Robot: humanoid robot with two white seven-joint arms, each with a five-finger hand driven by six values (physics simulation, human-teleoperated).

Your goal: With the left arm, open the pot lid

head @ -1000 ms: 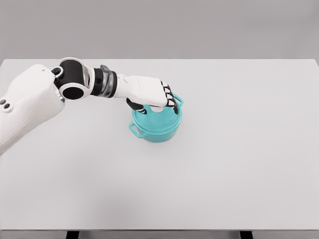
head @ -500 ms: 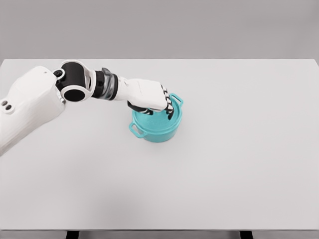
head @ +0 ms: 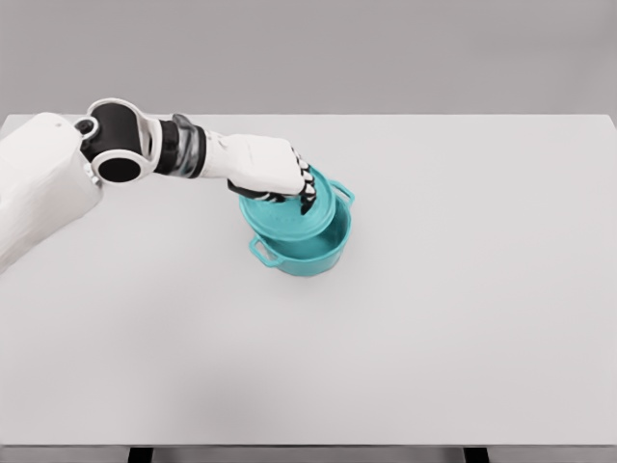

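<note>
1. The pot (head: 307,253) is a round, low vessel in a smooth teal colour, with no pattern on it. It stands on the worktop (head: 463,318), a little left of the middle and toward the far half.
2. The pot has two small loop handles, one at the near left (head: 263,255) and one at the far right (head: 343,192).
3. The lid (head: 289,216) is a flat teal disc of the same smooth material. It is tilted and shifted to the left, above the pot's rim, so the right part of the opening shows.
4. The left hand (head: 273,172) is white with black joints on the fingers (head: 307,196). The fingers are curled down and clamped on the top of the lid.
5. The knob of the lid is hidden under the hand, and I cannot tell if the lid's left edge touches the rim.
6. The white left arm is cut off at the left border.
7. The worktop is plain, matte, pale grey.
</note>
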